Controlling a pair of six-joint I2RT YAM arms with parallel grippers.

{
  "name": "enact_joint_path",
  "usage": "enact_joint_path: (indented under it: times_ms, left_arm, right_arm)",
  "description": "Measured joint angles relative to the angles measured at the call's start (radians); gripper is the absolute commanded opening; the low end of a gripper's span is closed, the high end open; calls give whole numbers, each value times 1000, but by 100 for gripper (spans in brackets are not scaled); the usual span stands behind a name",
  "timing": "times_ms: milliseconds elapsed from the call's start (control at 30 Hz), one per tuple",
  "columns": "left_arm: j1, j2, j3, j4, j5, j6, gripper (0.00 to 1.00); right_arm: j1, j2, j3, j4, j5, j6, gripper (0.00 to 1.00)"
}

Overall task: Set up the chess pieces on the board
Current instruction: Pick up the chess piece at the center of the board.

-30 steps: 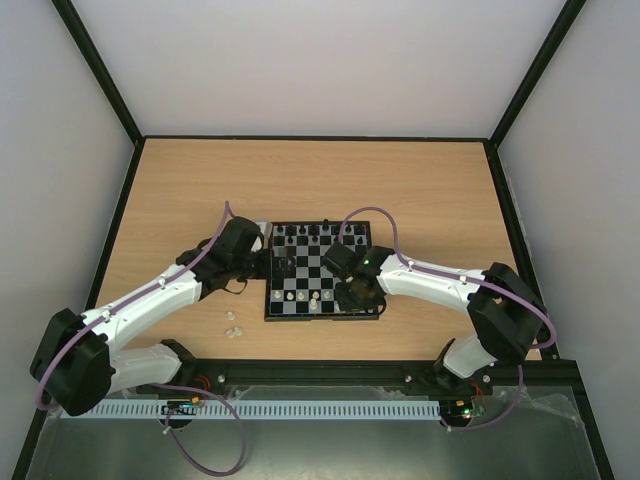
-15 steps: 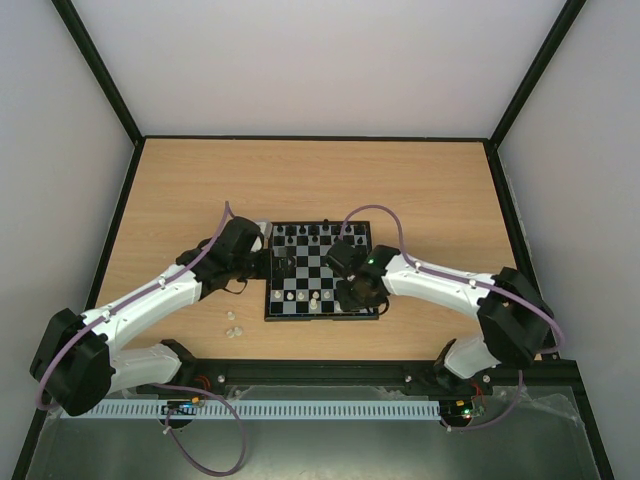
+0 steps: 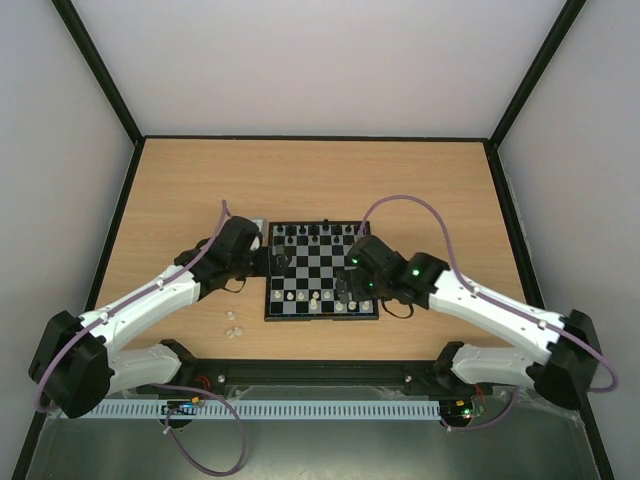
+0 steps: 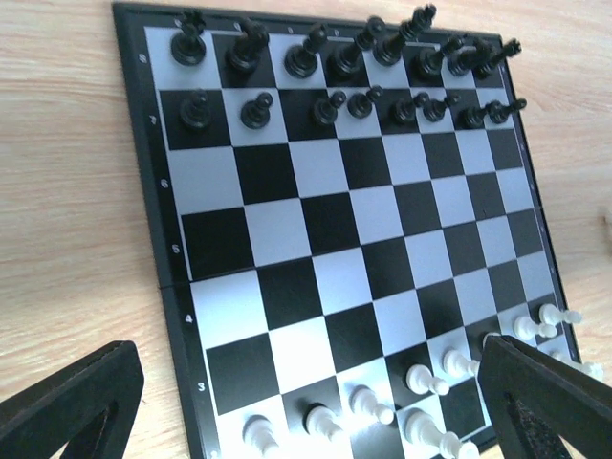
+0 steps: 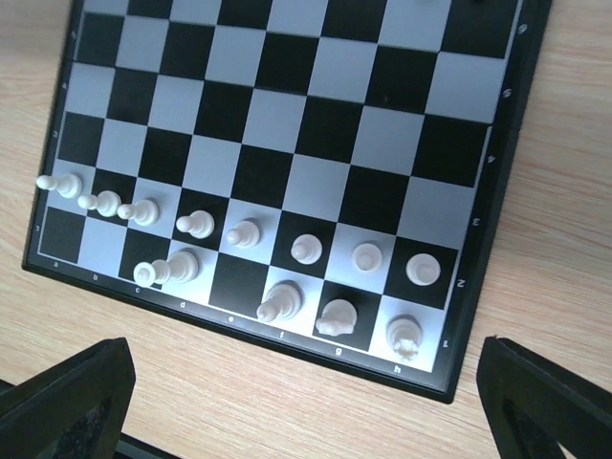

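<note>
Lying loose on surface (image 3: 180,200), near-left of board (image 3: 320,316): three pale chess pieces (image 3: 233,325). Closest to left tool (image 3: 275,262), spread wide, empty; right tool (image 3: 345,290) likewise released.

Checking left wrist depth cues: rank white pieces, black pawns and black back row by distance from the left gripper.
1. White pieces, bottom of view, beside the left gripper.
2. Black pawns, second rank from far edge.
3. Black back row, along the board far edge.
</note>
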Motion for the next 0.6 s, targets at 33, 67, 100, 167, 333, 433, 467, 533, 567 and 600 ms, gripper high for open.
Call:
enact_joint_path:
  times_ms: [33, 67, 100, 167, 333, 433, 467, 533, 567, 600]
  left_arm:
    - [2, -4, 0, 0, -11, 0, 99]
    - [4, -7, 0, 2, -20, -1, 99]
    - [6, -10, 0, 5, -33, -3, 99]
    - [10, -12, 0, 11, -57, -10, 99]
    - [10, -13, 0, 30, -107, -35, 99]
    - [10, -33, -6, 56, -122, -58, 99]
    - [10, -47, -14, 68, -125, -65, 99]
    - [10, -79, -32, 88, -131, -83, 99]
    - [7, -95, -40, 94, -134, -91, 99]
    - [4, -113, -51, 99, -139, -103, 99]
  right_arm:
    - [0, -33, -18, 11, 7, -4, 99]
    - [0, -71, -39, 26, 14, -8, 99]
    - [0, -106, -58, 38, 20, -16, 99]
    - [0, -169, -92, 63, 29, -33, 99]
    - [0, -299, -166, 119, 21, -64, 99]
    - [0, -335, -170, 139, -1, -77, 98]
    - [0, -344, -171, 150, -11, -82, 99]
    - [0, -358, -174, 166, -30, -90, 99]
    - [0, -363, -177, 174, -39, -93, 99]
    - [0, -366, -179, 178, -48, -97, 99]
